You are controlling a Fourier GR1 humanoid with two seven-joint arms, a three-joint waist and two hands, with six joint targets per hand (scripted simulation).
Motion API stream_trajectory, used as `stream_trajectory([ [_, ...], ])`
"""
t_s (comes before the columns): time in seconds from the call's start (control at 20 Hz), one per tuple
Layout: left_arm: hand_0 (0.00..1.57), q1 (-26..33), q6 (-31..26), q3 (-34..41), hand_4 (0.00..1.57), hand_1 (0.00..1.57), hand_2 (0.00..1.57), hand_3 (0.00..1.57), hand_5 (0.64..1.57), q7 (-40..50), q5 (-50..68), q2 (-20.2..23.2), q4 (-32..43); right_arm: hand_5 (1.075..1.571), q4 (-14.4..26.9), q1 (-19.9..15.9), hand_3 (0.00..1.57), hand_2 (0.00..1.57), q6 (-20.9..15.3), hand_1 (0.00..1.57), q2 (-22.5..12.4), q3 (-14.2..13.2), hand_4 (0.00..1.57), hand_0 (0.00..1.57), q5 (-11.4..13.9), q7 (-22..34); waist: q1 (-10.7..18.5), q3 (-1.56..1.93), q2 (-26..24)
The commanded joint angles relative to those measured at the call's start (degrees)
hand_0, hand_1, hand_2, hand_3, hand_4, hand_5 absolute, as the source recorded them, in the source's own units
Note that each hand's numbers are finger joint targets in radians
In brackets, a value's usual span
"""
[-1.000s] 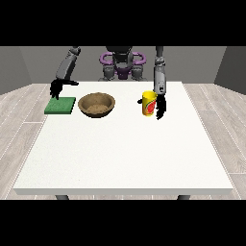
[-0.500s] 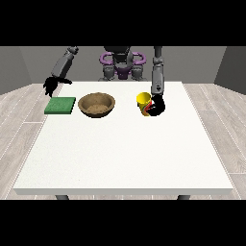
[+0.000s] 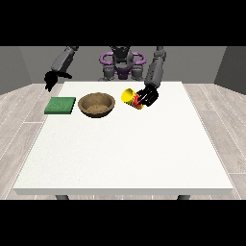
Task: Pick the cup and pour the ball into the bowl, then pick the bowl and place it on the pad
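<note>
While the hand at the view's right (image 3: 147, 96) is grasping the tilted cup (image 3: 130, 98) just beside the bowl (image 3: 97, 104), the ball is risking landing short on the table (image 3: 125, 153).

A large white rectangular table (image 3: 125, 153) on dark legs fills the middle of the view, standing on a pale grey wood-plank floor (image 3: 223, 125) before grey walls (image 3: 19, 62)
</note>
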Motion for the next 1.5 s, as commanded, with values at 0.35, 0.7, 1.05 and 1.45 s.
stream_trajectory([
  [0.35, 1.41, -8.7, -1.9, -18.2, 1.14, 1.41, 1.57, 1.57, 1.570, 27.6, -29.1, -5.0, 4.3, 1.546, 12.0, -0.2, 0.15, 0.23, -2.5, 0.00, -1.9, -3.5, 0.37, 0.00, 0.5, -2.4, 9.0, -0.15, -8.8],
  [0.7, 1.21, -12.0, -13.4, -27.4, 0.88, 1.21, 1.57, 1.52, 1.531, 39.4, -42.3, -10.6, 4.3, 1.541, 17.3, 6.5, 0.22, 0.28, -1.6, 0.00, -1.8, -4.3, 0.40, 0.00, 0.5, -4.6, 13.3, -0.19, -17.2],
  [1.05, 0.22, -15.7, -24.8, -30.2, 0.87, 0.22, 1.57, 1.44, 1.529, 42.3, -46.8, -12.3, -0.6, 1.540, 19.3, 7.5, 0.39, 0.24, -1.7, 0.00, -2.9, -5.0, 0.40, 0.00, 0.8, -8.7, 15.1, -0.26, -16.4],
  [1.45, 0.00, -14.2, -32.3, -38.0, 0.53, 0.00, 1.57, 1.57, 1.522, 46.7, -52.8, -12.3, -8.7, 1.535, 21.1, 5.3, 0.35, 0.18, 0.0, 0.00, -4.9, -6.1, 0.40, 0.00, -0.9, -5.8, 15.6, -0.29, -17.4],
])
